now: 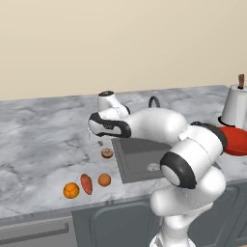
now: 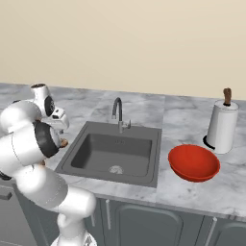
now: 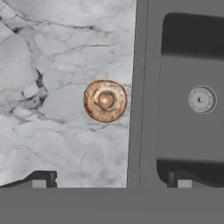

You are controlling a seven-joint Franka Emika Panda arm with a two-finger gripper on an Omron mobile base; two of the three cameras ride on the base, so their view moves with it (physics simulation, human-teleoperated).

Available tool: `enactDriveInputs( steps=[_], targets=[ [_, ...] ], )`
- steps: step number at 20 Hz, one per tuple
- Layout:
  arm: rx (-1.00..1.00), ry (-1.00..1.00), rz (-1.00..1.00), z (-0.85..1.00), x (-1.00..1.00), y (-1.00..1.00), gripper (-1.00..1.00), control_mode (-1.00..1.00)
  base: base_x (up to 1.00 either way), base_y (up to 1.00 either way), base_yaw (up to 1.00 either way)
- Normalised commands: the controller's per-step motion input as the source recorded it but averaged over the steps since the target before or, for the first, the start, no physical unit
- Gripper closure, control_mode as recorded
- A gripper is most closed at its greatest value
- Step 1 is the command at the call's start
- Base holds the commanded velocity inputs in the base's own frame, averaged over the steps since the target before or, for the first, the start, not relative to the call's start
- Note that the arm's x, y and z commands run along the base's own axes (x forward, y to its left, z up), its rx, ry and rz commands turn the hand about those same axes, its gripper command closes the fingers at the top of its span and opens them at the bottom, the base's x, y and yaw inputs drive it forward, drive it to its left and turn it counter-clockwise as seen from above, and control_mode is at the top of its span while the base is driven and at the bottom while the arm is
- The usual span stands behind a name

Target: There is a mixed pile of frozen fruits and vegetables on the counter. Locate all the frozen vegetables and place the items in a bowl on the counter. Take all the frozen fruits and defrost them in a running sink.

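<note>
Gripper [image 3: 111, 179] points straight down, jaws wide and empty. Mushroom [image 3: 105, 100] sits on the counter [image 3: 52, 52] below, beside the sink [image 3: 188, 100] rim.

Nothing to read here.
From where I stand, no lettering, label, brand, number or sign can be made out on anything in the kitchen.
</note>
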Motion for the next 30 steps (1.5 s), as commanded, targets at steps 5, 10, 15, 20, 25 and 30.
enactDriveInputs(
  steps=[5, 10, 15, 20, 25, 30],
  targets=[
    [0.00, 0.05, 0.00, -0.67, 0.54, 0.00, -1.00, -1.00, 0.00, 0.00, 0.00],
    [0.00, 0.04, 0.02, -0.56, 0.41, 0.11, -1.00, -1.00, 0.00, 0.00, 0.00],
    [0.00, 0.04, 0.02, -0.54, 0.36, 0.08, -1.00, -1.00, 0.00, 0.00, 0.00],
    [0.00, 0.12, 0.00, -0.40, 0.03, -0.14, -1.00, -1.00, 0.00, 0.00, 0.00],
    [-0.03, 0.15, -0.02, -0.20, -0.07, -0.03, -1.00, -1.00, 0.00, 0.00, 0.00],
    [-0.01, 0.15, -0.09, -0.21, -0.07, 0.04, 1.00, -1.00, 0.00, 0.00, 0.00]
  ],
)
